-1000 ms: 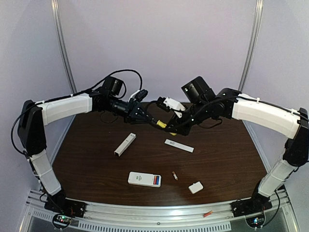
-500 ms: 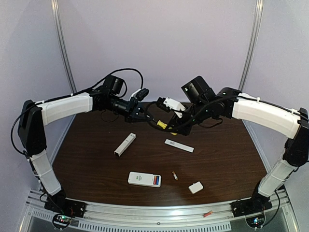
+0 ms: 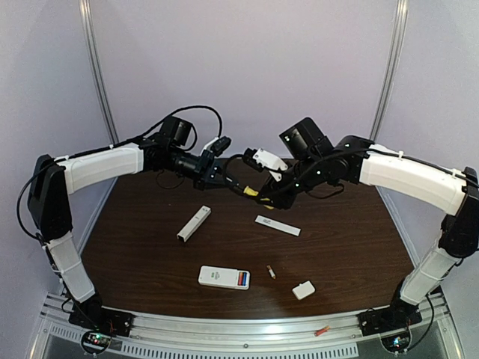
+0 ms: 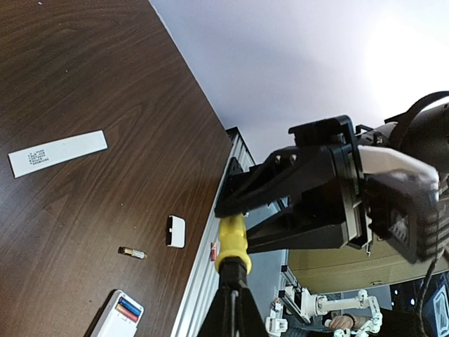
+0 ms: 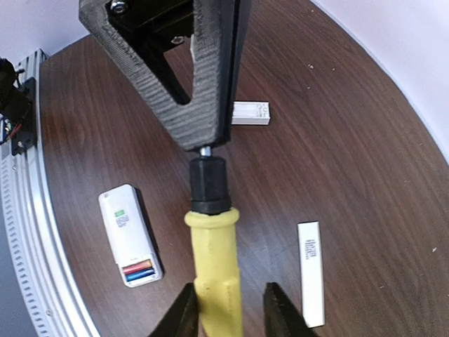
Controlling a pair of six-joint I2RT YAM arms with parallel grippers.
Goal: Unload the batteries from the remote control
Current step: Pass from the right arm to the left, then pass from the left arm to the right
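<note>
A: L gripper (image 5: 205, 140) clamped on screwdriver (image 5: 214, 260) shaft. R gripper (image 5: 226, 309) narrowly parted round the handle. Handover, prob.
B: Batteries (image 5: 139, 270)?
A: In remote (image 5: 126, 225), on bench (image 5: 337, 140) below both. Next: lower tip, pry.

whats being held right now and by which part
The screwdriver: left end effector shut on its metal shaft; right end effector straddles the yellow handle with a gap.
</note>
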